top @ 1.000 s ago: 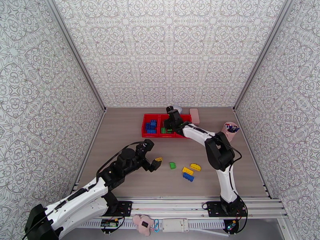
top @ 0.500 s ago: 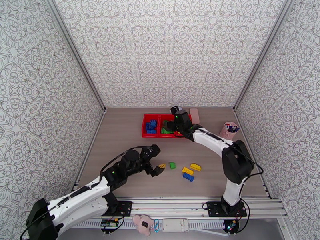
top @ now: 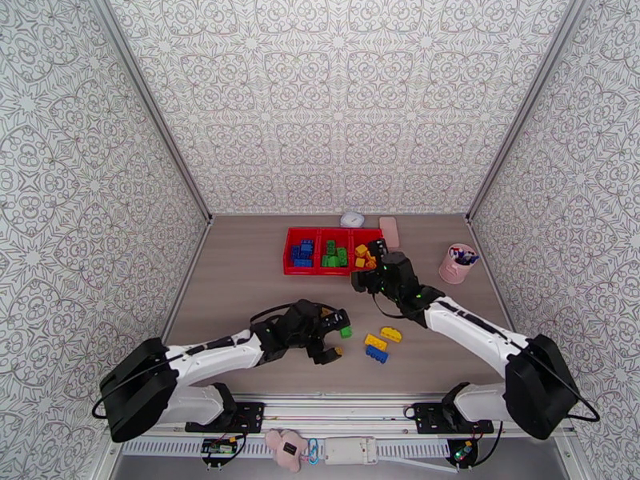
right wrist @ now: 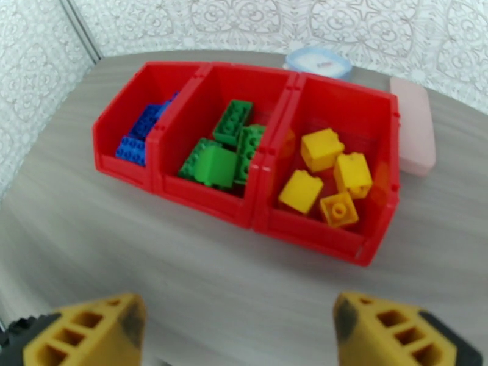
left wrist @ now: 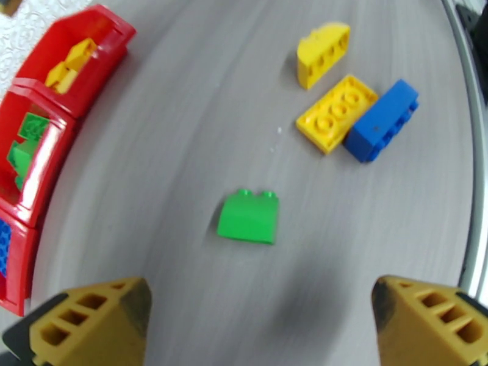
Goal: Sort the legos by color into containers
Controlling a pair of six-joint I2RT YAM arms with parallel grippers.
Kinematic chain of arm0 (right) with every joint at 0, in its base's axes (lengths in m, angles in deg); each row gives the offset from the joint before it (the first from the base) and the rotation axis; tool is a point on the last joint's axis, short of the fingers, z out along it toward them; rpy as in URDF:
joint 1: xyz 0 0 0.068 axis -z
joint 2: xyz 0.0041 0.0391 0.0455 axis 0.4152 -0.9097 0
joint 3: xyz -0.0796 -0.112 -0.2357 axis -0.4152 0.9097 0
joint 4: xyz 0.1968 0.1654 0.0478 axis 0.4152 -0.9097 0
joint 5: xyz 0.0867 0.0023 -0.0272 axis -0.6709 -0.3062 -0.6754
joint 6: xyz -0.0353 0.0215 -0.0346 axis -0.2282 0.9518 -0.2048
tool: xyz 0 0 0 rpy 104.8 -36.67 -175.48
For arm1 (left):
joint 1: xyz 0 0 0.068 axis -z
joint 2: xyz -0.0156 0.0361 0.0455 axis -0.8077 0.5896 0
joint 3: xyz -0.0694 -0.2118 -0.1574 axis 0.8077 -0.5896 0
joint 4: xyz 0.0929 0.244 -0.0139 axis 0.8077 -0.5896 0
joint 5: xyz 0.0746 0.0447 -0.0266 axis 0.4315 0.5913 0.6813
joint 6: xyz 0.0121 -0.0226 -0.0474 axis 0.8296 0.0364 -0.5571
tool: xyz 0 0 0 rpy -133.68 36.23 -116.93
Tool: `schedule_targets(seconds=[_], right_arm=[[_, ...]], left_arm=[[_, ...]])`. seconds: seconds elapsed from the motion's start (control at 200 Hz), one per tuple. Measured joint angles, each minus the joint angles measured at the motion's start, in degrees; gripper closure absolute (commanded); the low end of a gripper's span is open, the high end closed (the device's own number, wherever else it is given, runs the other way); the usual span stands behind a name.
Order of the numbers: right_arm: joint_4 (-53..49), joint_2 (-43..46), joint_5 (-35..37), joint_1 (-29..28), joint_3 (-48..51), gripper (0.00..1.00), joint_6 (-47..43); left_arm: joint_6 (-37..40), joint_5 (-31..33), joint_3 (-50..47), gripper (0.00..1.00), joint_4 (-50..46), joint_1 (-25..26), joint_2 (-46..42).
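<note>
**Hazards.** The containers [top: 320, 271] are one red tray of three joined bins, with blue bricks in the left bin, green in the middle and yellow in the right.

- The right gripper [right wrist: 238, 330] hangs just in front of the tray's yellow bin, spread wide and empty. A low sweep from here could strike the front wall and shove the tray against the pink case [right wrist: 415, 126] lying at its right end.
- The left gripper [left wrist: 259, 318] is also fully spread, with nothing between its fingers [left wrist: 91, 321]. It faces the loose legos [top: 375, 342], which lie well in front of the tray.
- The green brick [left wrist: 249, 216] is nearest to it. Its top slopes, so a grip closing on the slope may slip and flick the brick away.
- The flat yellow brick [left wrist: 337, 113] and the blue brick [left wrist: 383, 120] touch along one side; lifting either may drag the other.
- The rounded yellow brick [left wrist: 323, 54] lies near that pair but apart from it.
- Both arms reach into the same strip in front of the tray, so crossing paths risk contact.

**Surroundings.** Patterned walls [top: 336, 106] close the cell behind the tray and on both sides. The table [top: 240, 266] is smooth grey wood-grain — bricks will probably slide on it rather than stay put. A pink pen cup [top: 458, 266] stands well off the tray's right end.
</note>
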Motion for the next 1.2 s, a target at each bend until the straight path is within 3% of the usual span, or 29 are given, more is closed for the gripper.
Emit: schedule_targets(seconds=[0.45, 0.96, 1.2], right_arm=[[1.01, 1.18, 0.72, 0.00, 3.17, 0.15, 0.90], [1.25, 0.13, 0.70, 0.00, 3.17, 0.15, 0.90], [1.25, 0.13, 0.68, 0.00, 3.17, 0.15, 1.05]], left_arm=[[2.38, -4.04, 4.42, 0.01, 1.81, -3.06, 11.74], [2.97, -9.86, 10.12, 0.09, 4.66, -4.26, 20.33], [3.21, -11.06, 12.00, 0.20, 6.08, -4.59, 22.60]])
